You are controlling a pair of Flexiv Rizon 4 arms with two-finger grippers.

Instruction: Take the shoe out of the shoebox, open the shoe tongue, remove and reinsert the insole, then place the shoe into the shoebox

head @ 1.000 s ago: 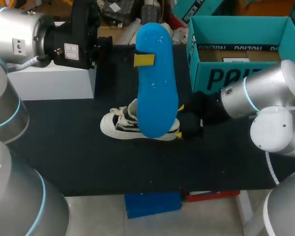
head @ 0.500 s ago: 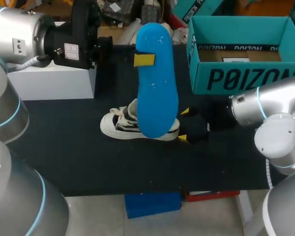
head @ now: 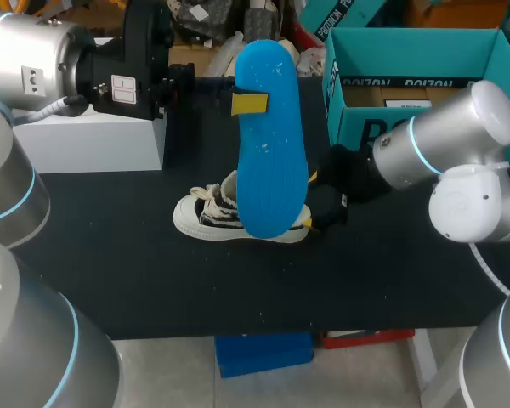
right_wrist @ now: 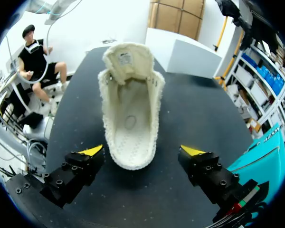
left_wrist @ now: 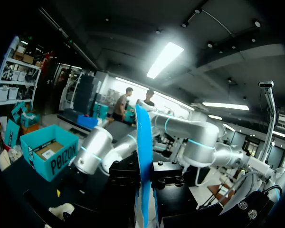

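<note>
1. The sneaker (head: 206,214) sits on its sole on the black table (head: 153,272). It is white with dark trim, its heel turned toward the right pincer (head: 311,202) and its toe pointing away from it.
2. Seen from the right wrist, the sneaker (right_wrist: 130,104) has its mouth gaping, with the cream lining showing down to the footbed. Its heel lies just between that pincer's (right_wrist: 142,153) two yellow tips.
3. The right pincer is spread wide. One tip stands on each side of the heel, with a plain gap on at least one side, so it grips nothing.
4. The blue insole (head: 268,144) hangs upright in the air, held near its upper end by the left pincer (head: 249,103). From the head camera its lower end covers the sneaker's heel half.
5. The left pincer is clamped on the insole, with one yellow tip lying across its blue face. From the left wrist, the insole (left_wrist: 142,137) stands edge-on between the two black fingers (left_wrist: 168,179).
6. The teal shoebox (head: 357,127) stands open on the table behind the right arm, off to the side of the right pincer, with brown cardboard inside. Its teal wall (right_wrist: 268,152) shows just beside one finger in the right wrist view.
7. A white box (head: 85,140) rests on the table below the left arm, well apart from the sneaker.
</note>
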